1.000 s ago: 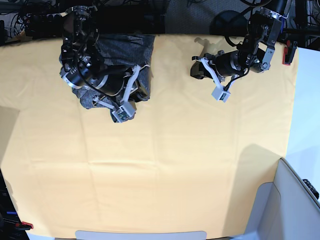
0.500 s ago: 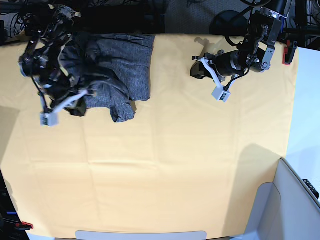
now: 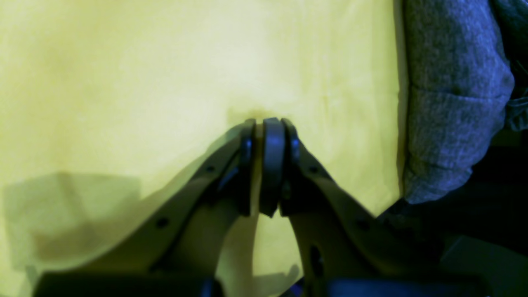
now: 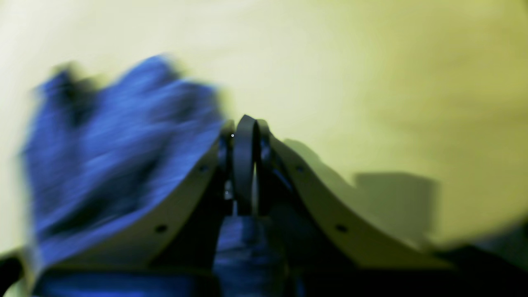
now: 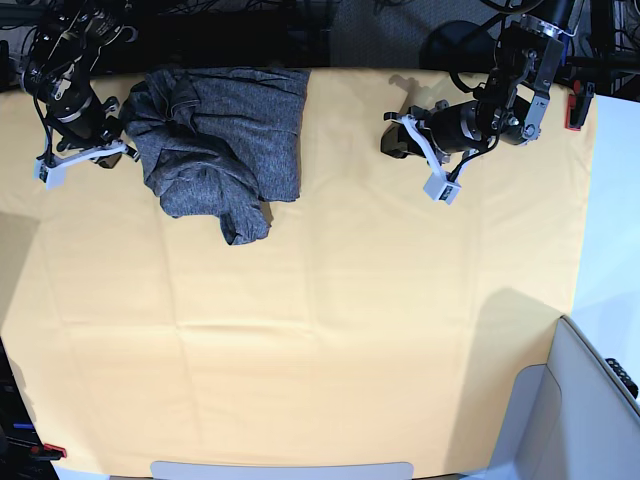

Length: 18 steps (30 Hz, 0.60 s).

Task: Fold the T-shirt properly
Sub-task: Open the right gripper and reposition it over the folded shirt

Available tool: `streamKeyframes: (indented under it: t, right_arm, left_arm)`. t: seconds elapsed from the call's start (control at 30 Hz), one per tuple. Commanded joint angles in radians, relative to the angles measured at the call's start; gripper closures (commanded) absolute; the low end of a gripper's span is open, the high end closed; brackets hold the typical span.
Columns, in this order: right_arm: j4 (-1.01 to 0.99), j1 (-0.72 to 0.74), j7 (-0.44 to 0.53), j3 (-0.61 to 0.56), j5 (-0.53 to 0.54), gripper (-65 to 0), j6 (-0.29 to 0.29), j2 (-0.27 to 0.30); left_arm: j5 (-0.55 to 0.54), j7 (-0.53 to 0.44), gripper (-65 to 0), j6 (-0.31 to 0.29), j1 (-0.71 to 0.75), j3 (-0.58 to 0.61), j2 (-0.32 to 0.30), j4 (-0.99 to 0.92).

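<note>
The dark-grey T-shirt (image 5: 225,135) lies as a folded, slightly rumpled bundle at the far left-centre of the yellow-covered table (image 5: 330,330). My right gripper (image 5: 110,157) sits just left of it, shut and holding nothing. In the right wrist view, which is blurred, its closed tips (image 4: 244,123) stand beside the T-shirt (image 4: 119,144), with the yellow cloth beyond. My left gripper (image 5: 395,138) rests at the far right-centre, well apart from the shirt. In the left wrist view its tips (image 3: 266,126) meet over the bare yellow cloth, empty, and a T-shirt (image 3: 449,103) edge shows at the right.
A pale grey bin (image 5: 590,400) stands at the near right corner. Red clamps (image 5: 575,108) hold the cloth at the far right and the near left. Dark cables and stands lie beyond the far edge.
My right arm swung left from over the T-shirt to its far-left side, and its jaws closed. The shirt stayed down, now fully uncovered. The left arm has not moved.
</note>
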Motion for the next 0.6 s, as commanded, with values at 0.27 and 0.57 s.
streamKeyframes:
  t: [0.27,0.57]
  right_arm:
    - [-0.069,0.005,0.011,-0.042,-0.108,0.0,0.008,-0.063]
    - [-0.025,-0.021,0.011,-0.256,-0.046,0.0,0.118,-0.061]
  left_arm:
    - [0.053,0.041,-4.0,0.023,0.006,0.004,-0.011,-0.006]
    - [0.053,0.041,-4.0,0.025,0.004,0.002,-0.011,-0.006]
